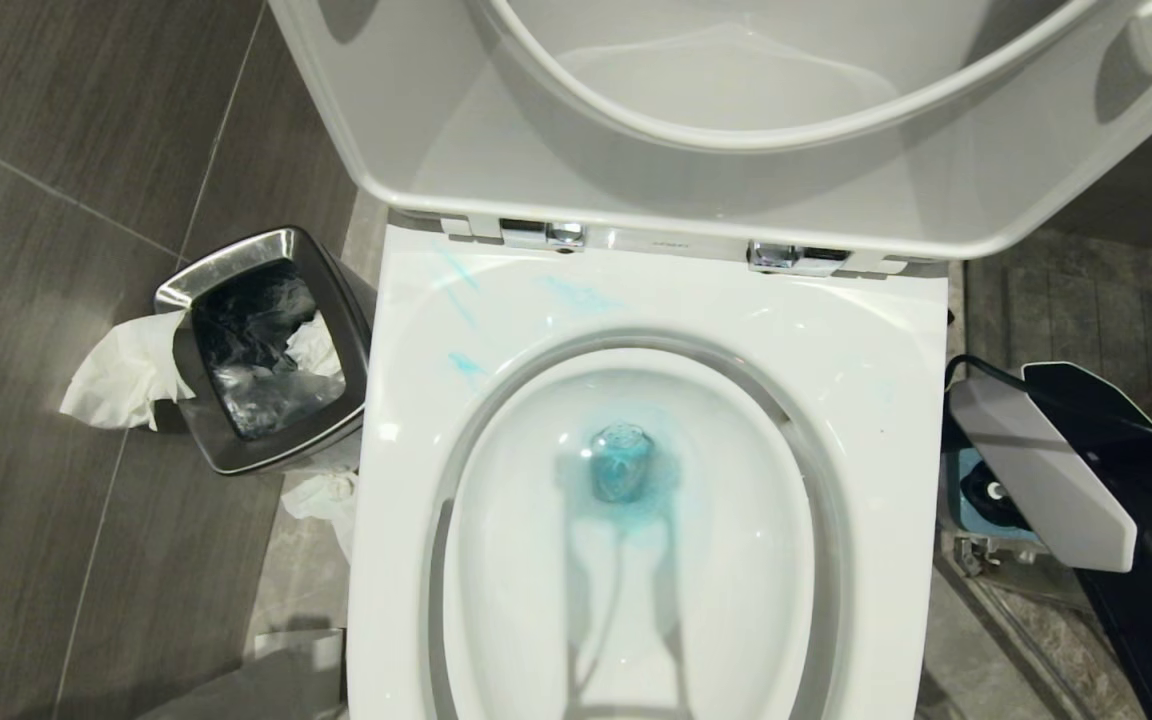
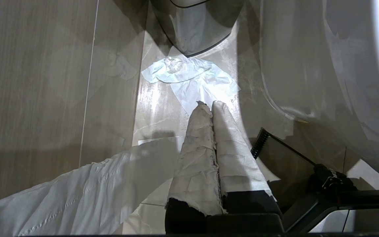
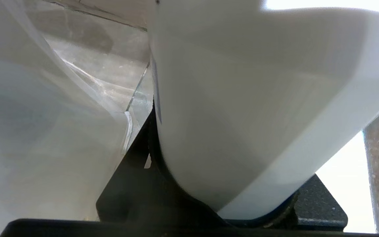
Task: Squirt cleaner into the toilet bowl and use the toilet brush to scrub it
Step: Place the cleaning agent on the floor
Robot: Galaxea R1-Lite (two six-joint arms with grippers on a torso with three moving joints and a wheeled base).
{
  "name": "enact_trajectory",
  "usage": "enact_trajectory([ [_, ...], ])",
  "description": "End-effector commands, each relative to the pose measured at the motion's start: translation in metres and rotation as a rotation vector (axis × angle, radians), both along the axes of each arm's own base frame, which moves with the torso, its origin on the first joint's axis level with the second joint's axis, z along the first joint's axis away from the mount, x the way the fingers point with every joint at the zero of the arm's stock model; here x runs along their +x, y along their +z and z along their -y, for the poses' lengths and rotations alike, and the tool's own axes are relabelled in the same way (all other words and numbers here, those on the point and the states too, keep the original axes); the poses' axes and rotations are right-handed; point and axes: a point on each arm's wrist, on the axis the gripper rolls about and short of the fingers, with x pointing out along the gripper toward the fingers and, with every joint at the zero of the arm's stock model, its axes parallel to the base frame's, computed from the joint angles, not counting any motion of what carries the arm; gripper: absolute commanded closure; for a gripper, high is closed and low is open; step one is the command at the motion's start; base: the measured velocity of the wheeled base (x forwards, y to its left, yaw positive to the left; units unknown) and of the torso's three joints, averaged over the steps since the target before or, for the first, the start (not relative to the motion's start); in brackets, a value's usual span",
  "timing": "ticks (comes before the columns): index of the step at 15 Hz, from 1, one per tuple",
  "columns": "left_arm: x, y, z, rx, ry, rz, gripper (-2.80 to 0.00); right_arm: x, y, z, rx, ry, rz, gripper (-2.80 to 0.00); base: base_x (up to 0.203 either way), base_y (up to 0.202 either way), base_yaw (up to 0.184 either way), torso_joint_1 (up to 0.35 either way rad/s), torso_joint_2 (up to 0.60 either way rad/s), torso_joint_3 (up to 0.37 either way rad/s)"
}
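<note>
**Cleaner is in the bowl; the brush comes next**

The toilet bowl (image 1: 866,400) fills the head view, with seat and lid raised. It is fixed, hard, glossy porcelain. I judge it will take firm scrubbing, but wet bristles will slide on it easily.

To the bowl's right, the right gripper (image 1: 1096,500) is clamped around a smooth white plastic container (image 1: 1026,460), which looks like a bottle. The right wrist view shows the container's body seated hard against the black gripper frame. It has to be put down before anything else can be picked up.

On the floor to the bowl's left is a steel bin (image 1: 281,245) with tissue (image 1: 121,375) hanging over its edge.

The left gripper (image 2: 211,103) hangs low beside the toilet's base. Its taped fingers (image 2: 199,131) are pressed together on nothing, above another crumpled tissue (image 2: 189,79).

The cleaner (image 1: 621,465) tints the water at the drain turquoise, and faint smears cross the rear rim. The squirting looks done.

Just under the container a blue holder (image 1: 966,500) peeks out. The toilet brush is probably in it, but the container hides most of the holder, so I cannot confirm that.

By its kind, the brush should be light, with a stiff, slick handle and springy bristles that push back. It is best gripped on the upper handle, well clear of the head. The grip should be firm, since a thin, smooth stick may twist or slip between the jaws during scrubbing.
</note>
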Motion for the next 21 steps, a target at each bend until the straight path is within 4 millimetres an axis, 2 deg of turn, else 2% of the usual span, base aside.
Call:
enact_trajectory([
  [1, 0.000, -0.001, 0.000, 0.000, 0.000, -0.002, 0.00, 0.003, -0.012, 0.000, 0.000, -0.005, -0.022, 0.00, 0.000, 0.000, 0.000, 0.000, 0.00, 0.000],
  [3, 0.000, -0.001, 0.000, -0.001, 0.000, -0.005, 0.00, 0.004, -0.019, 0.000, 0.002, -0.011, -0.031, 0.00, 0.000, 0.000, 0.000, 0.000, 0.00, 0.000],
  [11, 0.000, 0.000, 0.000, -0.001, 0.000, -0.003, 0.00, 0.003, -0.018, 0.001, 0.008, -0.025, -0.017, 0.00, 0.000, 0.000, 0.000, 0.000, 0.00, 0.000],
  [13, 0.000, 0.000, 0.000, -0.001, 0.000, -0.004, 0.00, 0.004, -0.025, 0.002, 0.019, -0.049, -0.030, 0.00, 0.000, 0.000, 0.000, 0.000, 0.00, 0.000],
  [21, 0.000, -0.001, 0.000, -0.001, 0.000, -0.005, 0.00, -0.006, -0.030, -0.006, 0.020, -0.044, -0.049, 0.00, 0.000, 0.000, 0.000, 0.000, 0.00, 0.000],
])
